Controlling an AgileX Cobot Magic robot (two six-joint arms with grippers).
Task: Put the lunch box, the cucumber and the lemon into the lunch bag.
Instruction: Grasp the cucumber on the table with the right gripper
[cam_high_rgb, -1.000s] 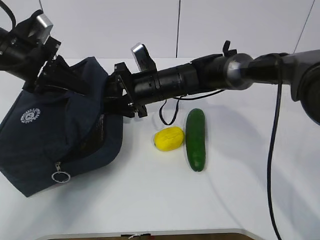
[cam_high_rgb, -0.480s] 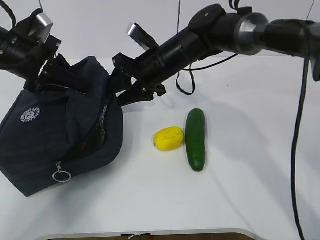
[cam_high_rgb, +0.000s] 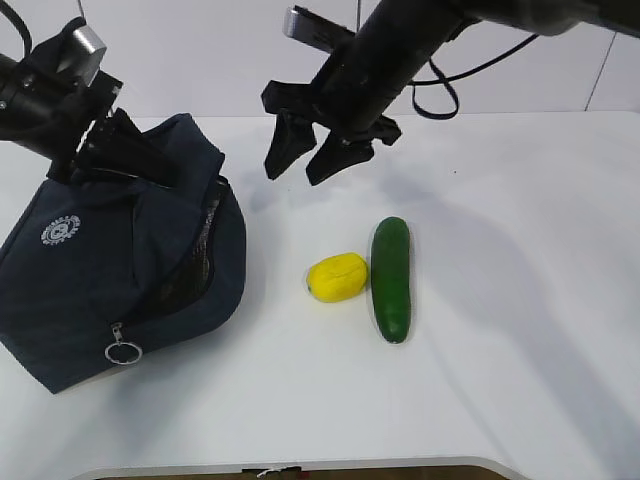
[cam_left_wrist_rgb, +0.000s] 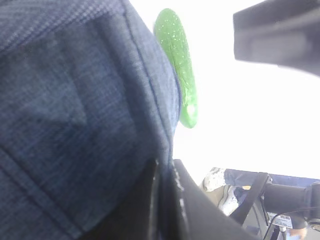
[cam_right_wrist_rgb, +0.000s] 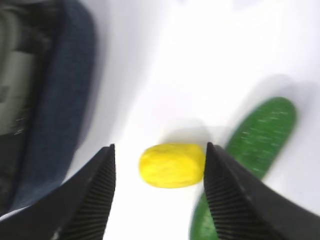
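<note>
The dark navy fabric lunch bag (cam_high_rgb: 120, 270) slumps nearest, its zipper gaping. Beside it the small bright yellow lemon (cam_high_rgb: 337, 277) touches the smooth dark green cucumber (cam_high_rgb: 391, 278) on the white table (cam_high_rgb: 500, 380). Farther back, the right gripper (cam_high_rgb: 308, 158) has risen out of the bag, spread and empty; the lunch box is probably inside, unseen. The left gripper (cam_high_rgb: 150, 162) stays pinched on the bag's rim.

One lunch bag (cam_high_rgb: 110, 270), one lemon (cam_high_rgb: 337, 277) and one cucumber (cam_high_rgb: 391, 279) sit on one counter (cam_high_rgb: 500, 350); two arms.
</note>
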